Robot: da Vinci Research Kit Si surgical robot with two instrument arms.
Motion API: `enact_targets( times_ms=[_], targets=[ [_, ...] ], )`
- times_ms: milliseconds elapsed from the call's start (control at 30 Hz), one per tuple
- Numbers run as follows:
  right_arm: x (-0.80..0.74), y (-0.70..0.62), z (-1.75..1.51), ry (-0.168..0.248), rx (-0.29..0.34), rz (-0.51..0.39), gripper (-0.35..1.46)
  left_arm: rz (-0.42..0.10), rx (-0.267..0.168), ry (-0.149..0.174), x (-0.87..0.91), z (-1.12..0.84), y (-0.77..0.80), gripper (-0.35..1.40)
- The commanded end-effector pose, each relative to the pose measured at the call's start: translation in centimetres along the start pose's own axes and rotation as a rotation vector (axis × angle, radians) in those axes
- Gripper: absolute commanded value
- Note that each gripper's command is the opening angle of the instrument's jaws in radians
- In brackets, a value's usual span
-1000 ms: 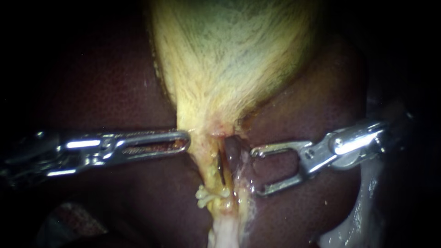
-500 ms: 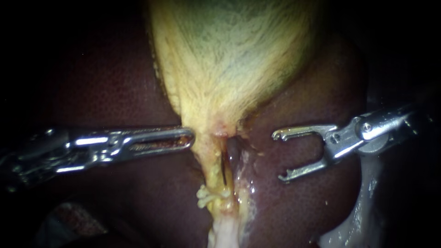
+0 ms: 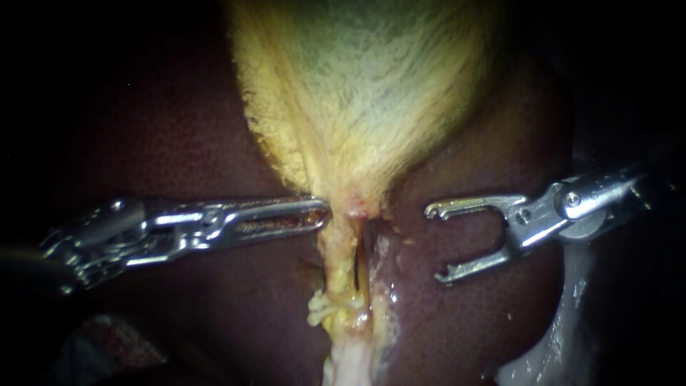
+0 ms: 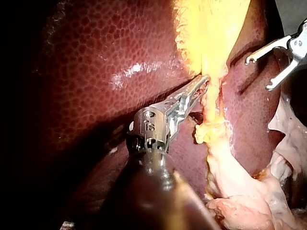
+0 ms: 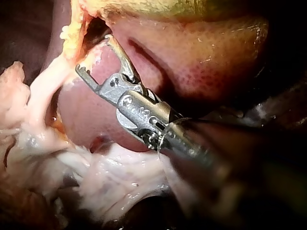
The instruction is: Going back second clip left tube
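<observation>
The dark red liver is seen beneath the yellow gallbladder, which narrows down into a tube. The left instrument's jaws are laid together, their tip gripping the tube's upper end. The right instrument's jaws are spread wide and empty, kept apart from the tube on its far side.

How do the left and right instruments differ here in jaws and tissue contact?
The left instrument has its jaws together; the right instrument has its jaws wide apart with nothing between them. The left instrument's tip grips the yellow tissue below the gallbladder; the right instrument stands clear of it, over the liver. Both are slender metal instruments pointing toward that tissue.
</observation>
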Motion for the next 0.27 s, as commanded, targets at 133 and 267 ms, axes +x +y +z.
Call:
enact_targets(
  times_ms=[133,267],
  targets=[
    [0.00,0.00,0.00,0.000,0.000,0.000,0.60,0.000,0.001,0.000,0.00,0.00,0.00,-0.35],
    [0.00,-0.01,-0.01,0.000,0.000,0.000,0.60,0.000,0.001,0.000,0.00,0.01,0.00,-0.35]
  ],
)
